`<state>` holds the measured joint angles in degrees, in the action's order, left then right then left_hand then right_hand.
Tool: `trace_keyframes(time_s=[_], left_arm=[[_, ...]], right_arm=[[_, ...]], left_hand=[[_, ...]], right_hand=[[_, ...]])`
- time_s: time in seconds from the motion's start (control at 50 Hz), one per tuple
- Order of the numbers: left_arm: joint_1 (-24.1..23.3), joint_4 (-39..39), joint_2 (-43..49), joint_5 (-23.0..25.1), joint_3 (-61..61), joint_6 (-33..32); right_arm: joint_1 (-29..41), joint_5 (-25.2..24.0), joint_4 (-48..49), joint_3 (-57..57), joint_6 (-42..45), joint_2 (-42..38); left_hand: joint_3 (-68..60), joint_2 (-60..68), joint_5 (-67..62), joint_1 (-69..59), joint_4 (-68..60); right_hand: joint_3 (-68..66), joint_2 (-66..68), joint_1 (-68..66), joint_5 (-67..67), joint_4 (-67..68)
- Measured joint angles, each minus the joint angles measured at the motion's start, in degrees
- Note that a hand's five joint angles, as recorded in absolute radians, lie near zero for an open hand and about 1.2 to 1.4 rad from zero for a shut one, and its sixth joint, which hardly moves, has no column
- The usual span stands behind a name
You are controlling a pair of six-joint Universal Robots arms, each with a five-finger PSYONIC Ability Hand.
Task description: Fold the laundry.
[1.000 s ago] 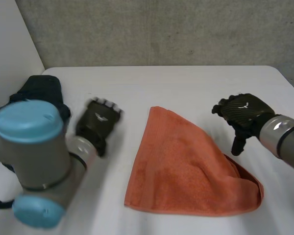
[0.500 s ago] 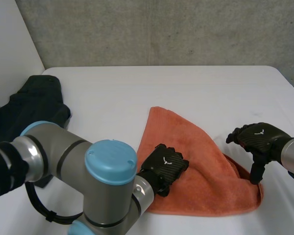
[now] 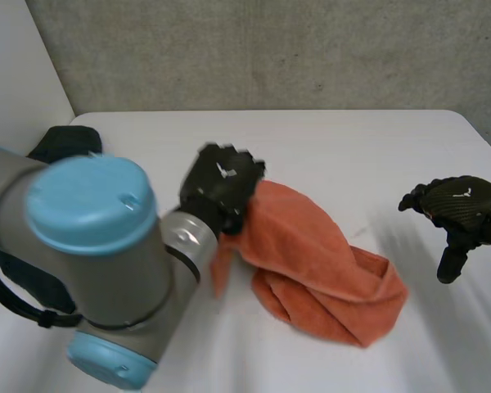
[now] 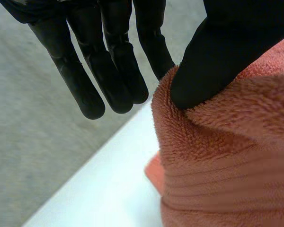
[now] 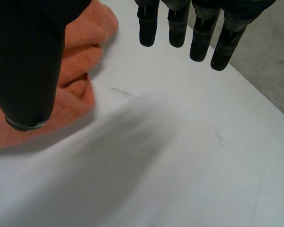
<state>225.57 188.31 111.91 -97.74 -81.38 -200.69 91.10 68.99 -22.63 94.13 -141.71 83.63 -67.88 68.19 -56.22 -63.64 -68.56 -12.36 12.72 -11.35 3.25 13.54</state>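
— While the orange towel [image 3: 311, 262] lies bunched on the middle of the table [image 3: 352, 139], which step is entered against it?
— Item: towel, one; step, by my judgement: a fold in hand, with one end lifted to go across; left hand [image 3: 221, 184] at the towel's far-left end, which seems raised off the table; thumb [image 4: 217, 52] pressed on the edge, pinching it against the nearest finger; the other fingers [image 4: 85, 80] straight and free.
— Right hand?
— Right hand [image 3: 458, 205] near the table's right edge, apart from the towel; fingers straight, thumb spread, nothing held; towel just beside its thumb in the right wrist view.
— Lie and axis?
— Long axis slantwise, from the end at the left hand toward the table's near-right corner; the lower end doubled into a rumpled lump; no edge square to the table.
— Next move calls for?
— Probably laying the raised end down flat without dragging the lump; right hand likely needed on the lump to pin or spread it; layers to be smoothed before any further fold.
— Other stock?
— Dark garment [image 3: 61, 143], one, at the table's left edge; neither hand on it.
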Motion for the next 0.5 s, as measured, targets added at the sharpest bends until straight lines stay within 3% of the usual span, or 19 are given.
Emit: trace_keyframes(time_s=[0.2,0.36,0.48,0.5], left_arm=[[1.89,-0.41,-3.36,0.18,1.31,0.13],[1.84,-0.51,-4.48,0.19,1.56,0.24],[2.06,-0.64,-6.63,0.19,1.37,0.36],[2.41,-0.65,-7.09,0.21,1.34,0.34]], right_arm=[[-0.75,-9.59,-4.15,2.61,-3.65,-0.14],[-0.18,-11.19,4.87,6.29,-4.61,-2.38],[2.56,-10.63,10.54,5.93,-5.72,-8.34],[3.64,-10.33,11.17,5.02,-5.89,-10.46]], left_hand=[[-0.24,0.25,0.0,0.0,0.0],[-0.24,0.26,0.0,0.0,-0.21],[-0.24,0.26,0.0,0.0,-0.22],[-0.24,0.26,0.0,0.0,-0.22]], right_hand=[[0.0,0.0,0.0,-0.02,0.0],[0.0,0.0,0.0,-0.02,0.0],[-0.39,0.56,-0.42,0.32,0.33],[-5.43,5.18,-3.98,4.21,3.88]])
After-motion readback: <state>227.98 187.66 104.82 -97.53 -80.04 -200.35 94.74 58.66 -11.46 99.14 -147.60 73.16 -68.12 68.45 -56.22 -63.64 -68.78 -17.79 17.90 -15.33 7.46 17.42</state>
